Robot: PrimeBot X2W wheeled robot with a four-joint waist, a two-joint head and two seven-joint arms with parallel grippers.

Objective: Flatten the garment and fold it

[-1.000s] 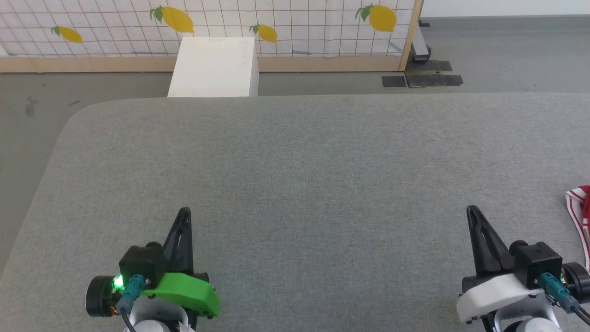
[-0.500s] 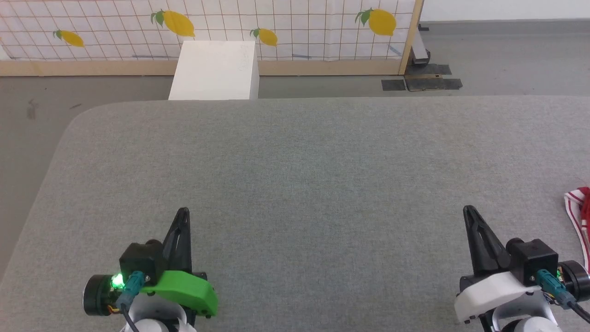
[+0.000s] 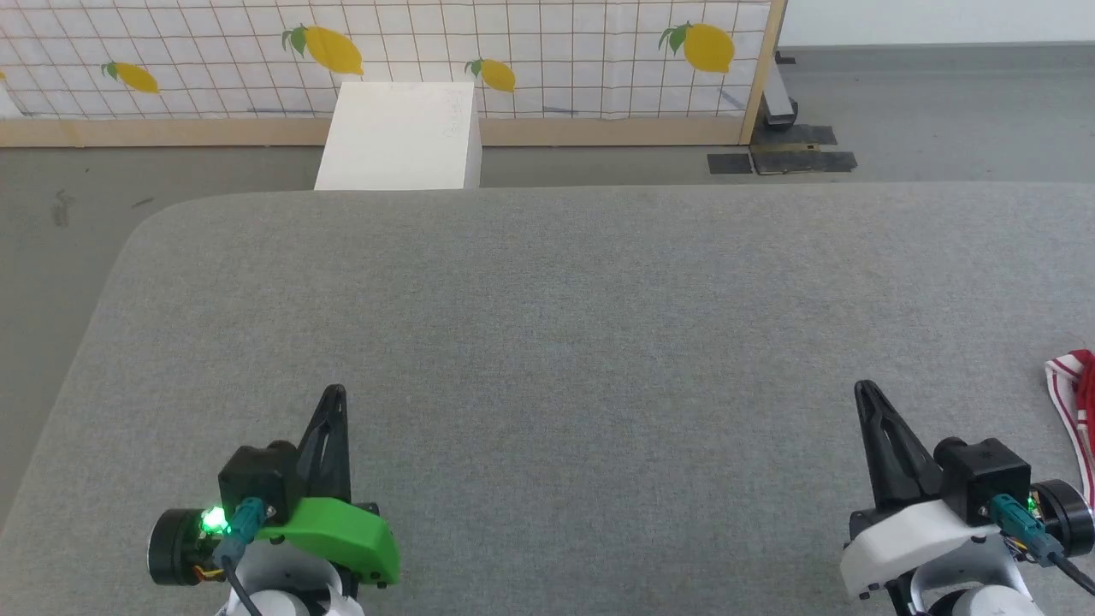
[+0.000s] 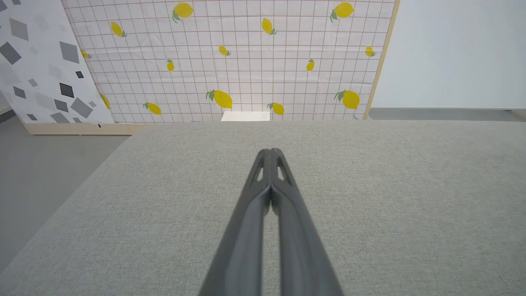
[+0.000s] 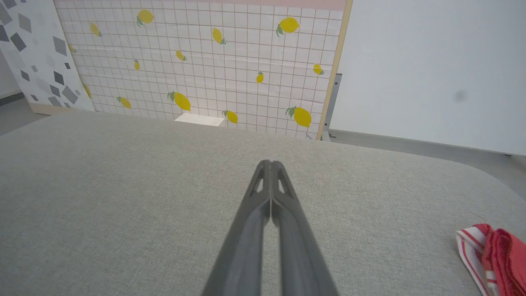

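Tools both fully closed and holding nothing: left tool (image 3: pixel 332 400) and right tool (image 3: pixel 866 395) each show two dark fingers pressed tip to tip in their wrist views, bare grey surface beneath. Garment (image 3: pixel 1076 387) lies bunched at the far right side of the bench (image 3: pixel 547 325), just off the right tool's outer side and not touching it; a red fold and a white, red-striped sleeve edge can be seen, the rest runs out of frame. Progress, as judged: nothing done yet, with the garment not flattened, no fold made, no grasp taken. Left to do: reach the heap, bring it to the open middle of the bench, spread it flat, then fold. Pose: both arms low at the near edge, well apart, fingers pointing straight ahead across the bench toward the lemon-print screen (image 3: pixel 547 51); left tool well apart from the garment, right tool near it, so the right arm looks the likelier to go first
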